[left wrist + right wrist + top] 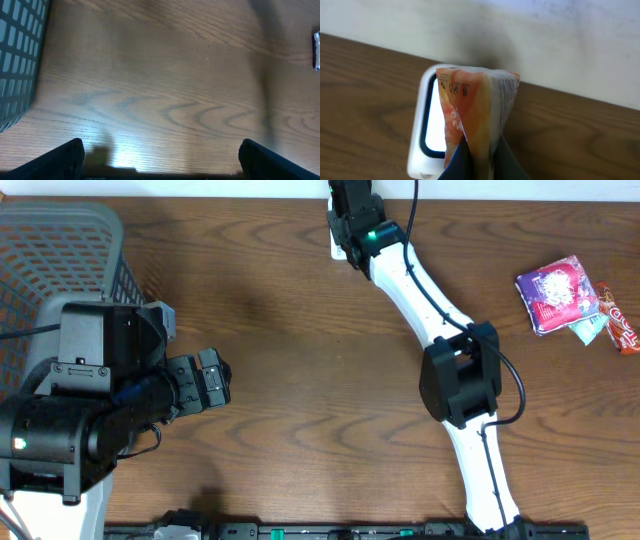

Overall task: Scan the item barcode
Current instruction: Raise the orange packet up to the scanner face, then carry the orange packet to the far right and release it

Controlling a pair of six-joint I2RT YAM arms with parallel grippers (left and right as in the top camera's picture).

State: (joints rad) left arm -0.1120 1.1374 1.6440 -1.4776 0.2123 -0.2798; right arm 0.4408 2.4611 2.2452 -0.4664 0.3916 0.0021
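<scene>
The right tool (479, 157) pinches an orange packet (475, 100) right in front of the white scanner (420, 135). The left tool (161, 161) is spread wide over the brown surface (175, 75).

Print on orange packet (476, 117) blurred; nothing legible.

Basket (50, 255) far left; scanner (417, 135) at far edge, packet (477, 105) before it; snack packets (557, 293) right.
</scene>
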